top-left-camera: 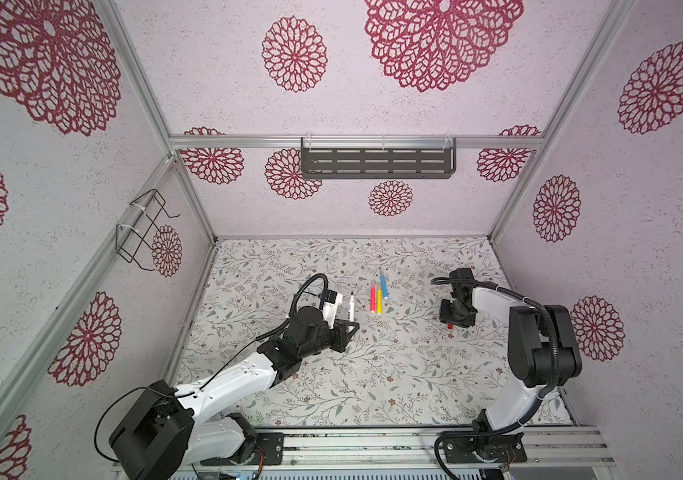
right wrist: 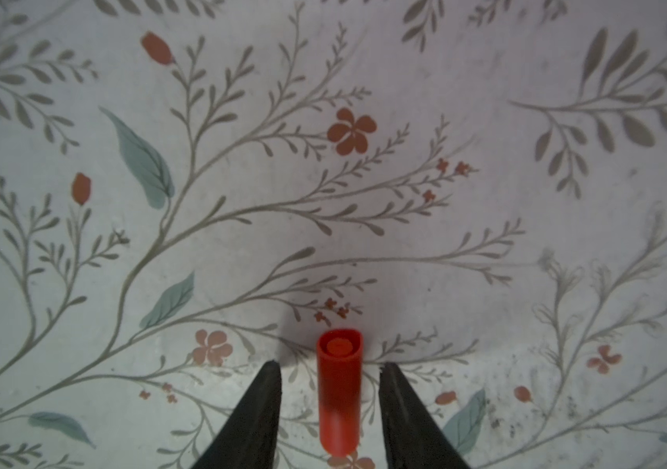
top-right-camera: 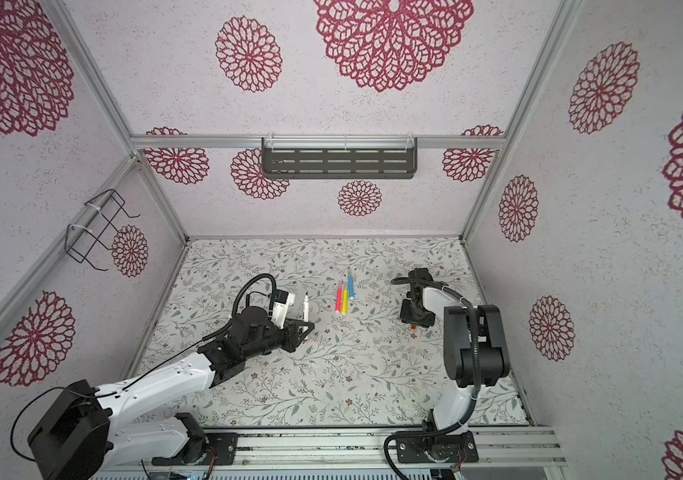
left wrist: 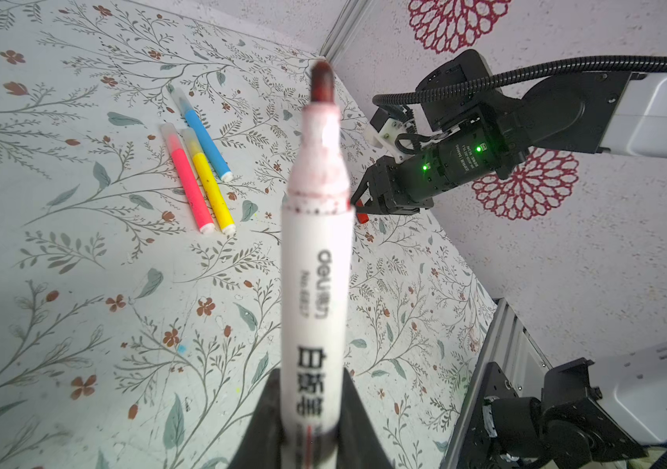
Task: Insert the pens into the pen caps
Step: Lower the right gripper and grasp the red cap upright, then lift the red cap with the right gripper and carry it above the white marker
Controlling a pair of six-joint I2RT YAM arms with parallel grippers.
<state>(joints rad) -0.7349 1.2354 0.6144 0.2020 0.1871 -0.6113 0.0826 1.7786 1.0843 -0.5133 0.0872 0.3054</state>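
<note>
Nearest, the left hand is pressed tight on the rear of the white marker, which it holds clear of the worktop with the bare dark-red tip pointing away from the wrist. Such a low grip leaves a long free length, so any sideways push during capping would likely lever the marker askew in the fingers.

Across from it, the right hand sits low over the red cap, which lies on its side on the worktop. The jaws straddle the cap with a gap on either side and nothing pinched. The cap is round and light. If one finger met it first, it could roll or skip out. A skewed pinch would leave its mouth off line with the tip, and the wet felt could smear the rim. Which end is open is not clear.

Farther back, the pink pen, yellow pen and blue pen lie side by side, apparently capped.
</note>
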